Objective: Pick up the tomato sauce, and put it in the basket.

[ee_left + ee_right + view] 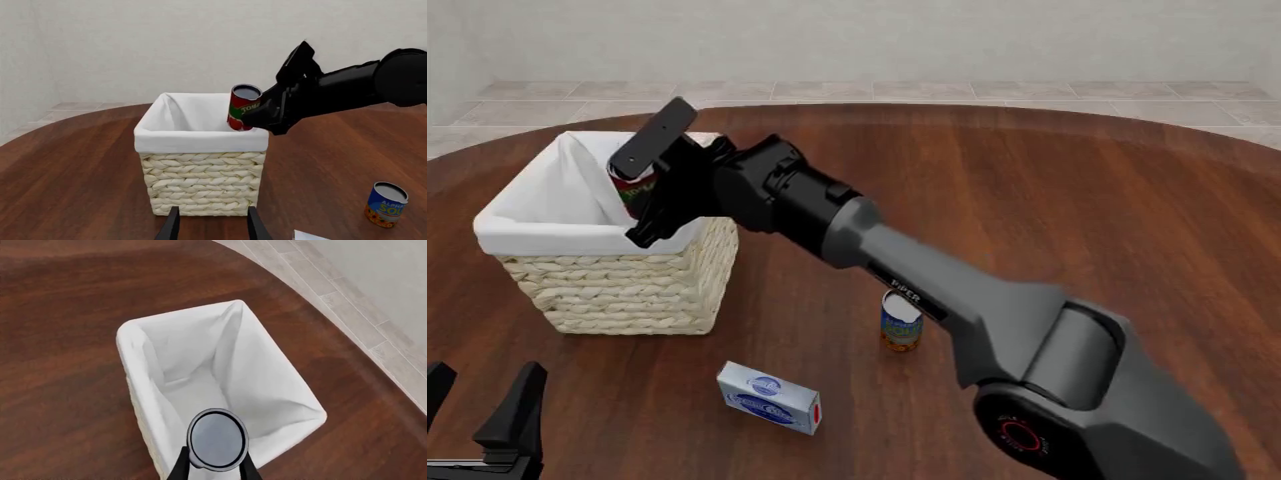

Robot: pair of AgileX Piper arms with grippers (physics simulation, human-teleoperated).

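The right gripper has its jaws pinching the small red tomato sauce can upright just above the near rim of the pale wicker, white-lined basket, seemingly poised for a clean drop inside, while the left gripper waits spread low over the surface.

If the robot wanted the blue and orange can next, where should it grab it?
Probably around the middle of the round side of the blue-and-orange cylindrical can, reaching down from above. It stands upright on the brown wooden table, so the curved wall gives two opposite spots. The left tool is open; the right tool holds the small red tomato sauce can.
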